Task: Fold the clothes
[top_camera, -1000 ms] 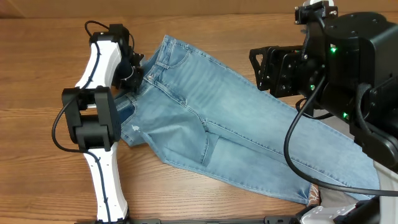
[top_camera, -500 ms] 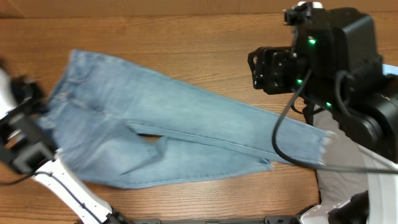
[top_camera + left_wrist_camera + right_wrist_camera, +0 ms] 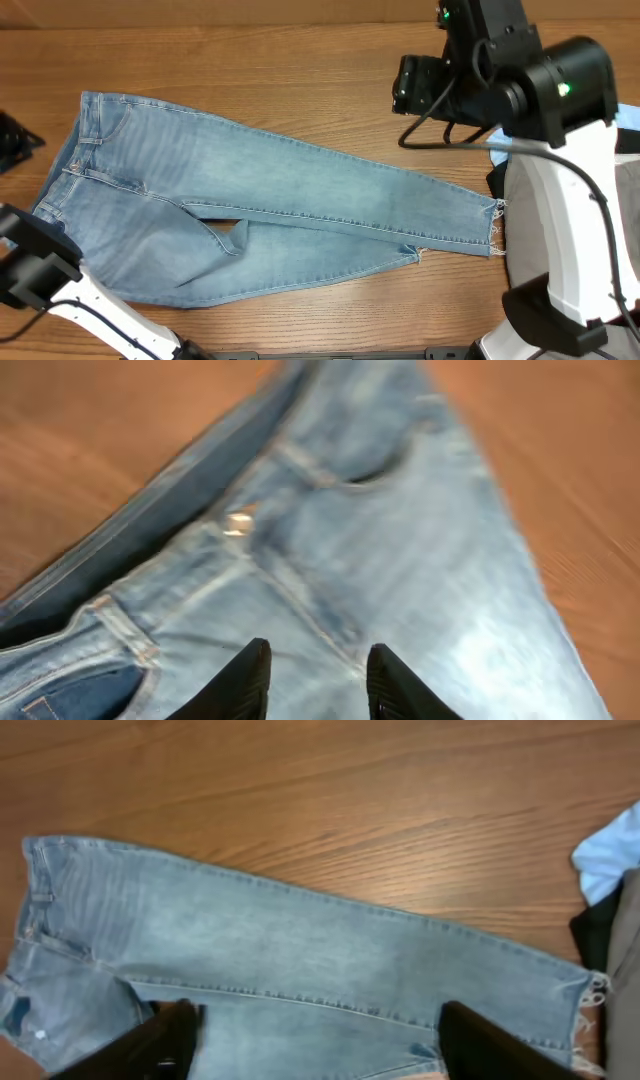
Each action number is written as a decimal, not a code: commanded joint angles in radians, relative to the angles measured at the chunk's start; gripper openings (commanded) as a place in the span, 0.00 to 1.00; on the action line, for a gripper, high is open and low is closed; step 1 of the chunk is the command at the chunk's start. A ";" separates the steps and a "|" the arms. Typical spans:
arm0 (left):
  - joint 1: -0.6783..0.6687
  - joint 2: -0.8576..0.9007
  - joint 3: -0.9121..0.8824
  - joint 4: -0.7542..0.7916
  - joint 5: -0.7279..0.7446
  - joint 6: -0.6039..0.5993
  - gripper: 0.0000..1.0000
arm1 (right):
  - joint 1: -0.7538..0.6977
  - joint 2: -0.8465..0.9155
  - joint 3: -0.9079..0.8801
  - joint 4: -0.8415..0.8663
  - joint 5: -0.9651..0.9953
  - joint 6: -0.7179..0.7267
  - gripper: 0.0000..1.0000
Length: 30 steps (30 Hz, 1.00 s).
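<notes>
Left wrist view: left gripper [image 3: 310, 682] slightly parted, empty, above the waistband of light-blue jeans [image 3: 270, 200] spread along the table [image 3: 300, 70], frayed hems right; right gripper [image 3: 320, 1045] gapes empty above; garments [image 3: 605, 860] lie beyond the hems

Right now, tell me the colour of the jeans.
The jeans are light blue; clearest overhead.

Both arms by the jeans [image 3: 280, 200], jaws apart.
The left arm [image 3: 40, 275] sits at their waist end, the left gripper [image 3: 318, 665] hovering empty just above; the right arm [image 3: 555, 95] stands past their hem end, the right gripper [image 3: 318, 1020] spread wide overhead.
</notes>
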 commanded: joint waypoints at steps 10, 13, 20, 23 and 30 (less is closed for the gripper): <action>-0.492 -0.089 0.020 -0.013 -0.319 0.186 0.36 | -0.197 -0.005 -0.227 0.007 -0.106 0.021 0.74; -0.548 -0.056 -0.021 0.030 -0.335 0.188 0.27 | -0.235 -0.005 -0.312 0.023 -0.137 0.014 0.78; -0.641 0.097 -0.120 0.051 -0.218 0.357 0.11 | -0.251 -0.005 -0.378 0.065 -0.143 -0.001 0.82; -0.676 0.167 -0.133 0.060 -0.234 0.381 0.10 | -0.251 -0.005 -0.378 0.070 -0.143 -0.001 0.83; -0.707 0.319 -0.134 0.194 -0.425 0.219 0.04 | -0.251 -0.004 -0.380 0.078 -0.142 -0.001 0.84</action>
